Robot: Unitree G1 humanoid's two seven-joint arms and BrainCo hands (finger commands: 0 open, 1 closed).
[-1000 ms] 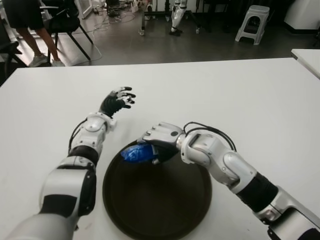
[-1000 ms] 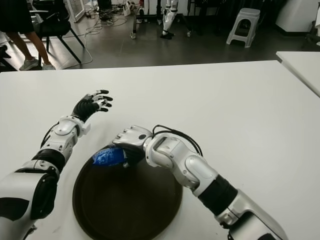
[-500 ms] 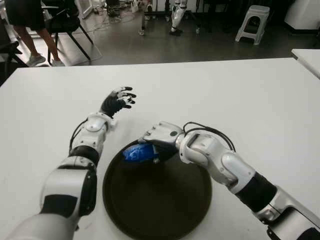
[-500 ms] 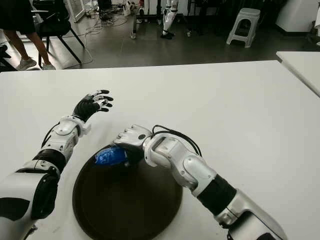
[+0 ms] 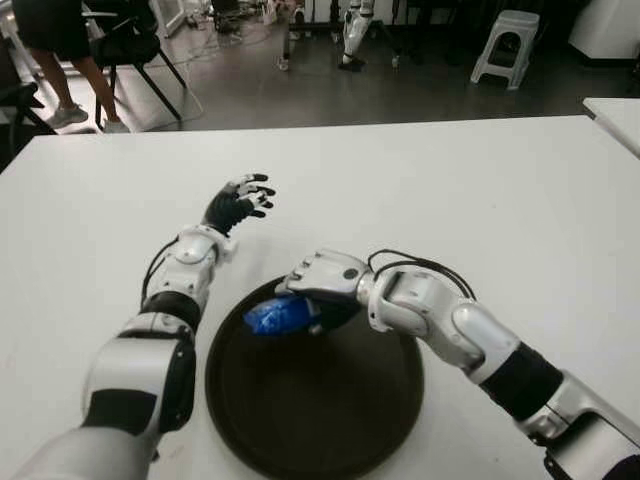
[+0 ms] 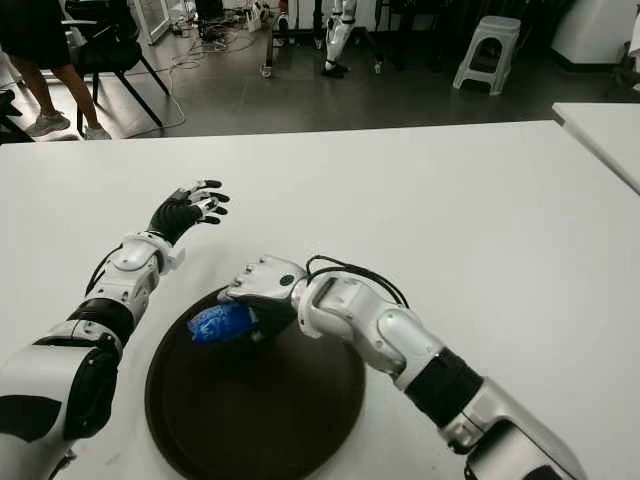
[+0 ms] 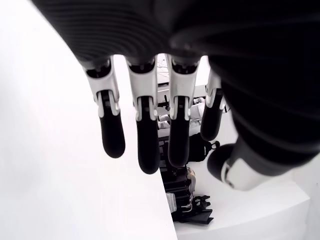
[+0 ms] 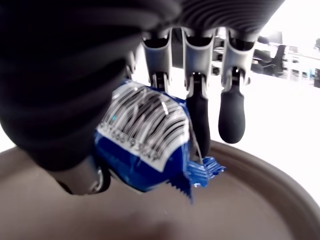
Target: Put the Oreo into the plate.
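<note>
The Oreo [image 5: 277, 314] is a blue packet with a barcode [image 8: 145, 145]. My right hand [image 5: 312, 300] is shut on it, with the thumb under it and the fingers [image 8: 200, 120] over it. The packet hangs just above the far left part of the dark round plate [image 5: 320, 410], inside its rim [image 8: 265, 175]. I cannot tell whether the packet touches the plate. My left hand [image 5: 240, 200] shows over the white table beyond the plate's left side, fingers [image 7: 145, 135] spread and holding nothing.
The white table [image 5: 480, 180] stretches wide on every side of the plate. A second white table [image 5: 615, 115] shows at the right edge. Beyond the table are a chair [image 5: 130, 50], a person's legs [image 5: 70, 80] and a grey stool [image 5: 505, 45].
My right hand has carried the Oreo slightly nearer to me, further in over the plate. The left hand has hardly moved.
</note>
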